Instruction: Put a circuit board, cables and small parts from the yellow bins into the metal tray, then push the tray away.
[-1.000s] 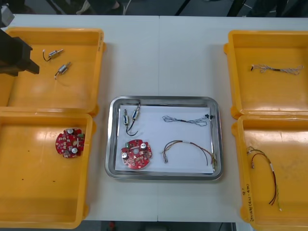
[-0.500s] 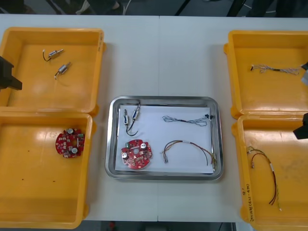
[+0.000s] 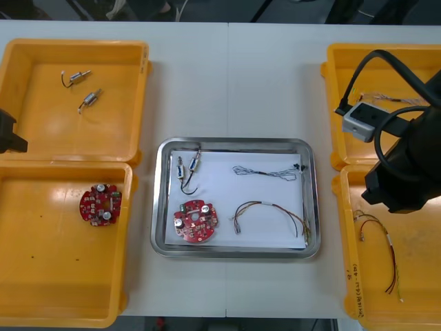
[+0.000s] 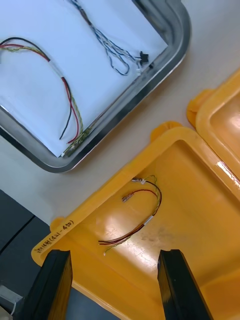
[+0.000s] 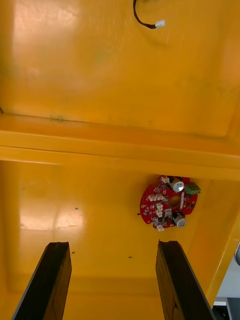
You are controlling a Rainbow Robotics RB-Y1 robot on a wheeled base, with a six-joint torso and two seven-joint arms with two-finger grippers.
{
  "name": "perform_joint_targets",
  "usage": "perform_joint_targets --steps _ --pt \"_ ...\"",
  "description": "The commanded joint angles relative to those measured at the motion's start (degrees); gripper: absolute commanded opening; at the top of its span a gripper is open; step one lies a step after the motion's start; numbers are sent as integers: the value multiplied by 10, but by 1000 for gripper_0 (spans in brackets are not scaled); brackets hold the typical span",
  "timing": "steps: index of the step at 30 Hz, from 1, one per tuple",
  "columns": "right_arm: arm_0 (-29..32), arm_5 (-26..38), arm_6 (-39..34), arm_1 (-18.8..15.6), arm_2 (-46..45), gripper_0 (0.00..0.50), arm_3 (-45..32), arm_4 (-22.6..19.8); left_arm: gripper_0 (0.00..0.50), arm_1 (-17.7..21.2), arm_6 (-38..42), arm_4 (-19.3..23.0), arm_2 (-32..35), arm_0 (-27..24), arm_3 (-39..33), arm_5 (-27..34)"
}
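Note:
The metal tray sits mid-table on its white inside, holding a red circuit board, small metal parts, a blue and white cable and a red and yellow cable. My right arm hangs over the right bins. Its gripper is open above the near right bin, where a red and yellow cable lies ahead of the fingers. My left arm is at the left edge. Its gripper is open over the near left bin, with a red circuit board ahead of its fingers.
The far left bin holds two small metal parts. The near left bin holds a board. A twisted cable lies in the far right bin. The tray's corner lies to the left of the near right bin.
My right arm has come in from the right edge and now hangs over the right bins. My left arm has drawn back toward the left edge.

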Motion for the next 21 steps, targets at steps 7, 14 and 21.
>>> perform_joint_targets --steps 7,14,21 --pt "-133 -17 14 86 123 500 24 -14 500 21 -71 4 16 45 -47 4" --pt "-180 -36 74 142 188 500 65 9 500 4 -82 -18 28 55 -48 4" --pt "-199 -71 164 170 241 500 100 29 500 -21 -109 -59 38 55 -46 4"
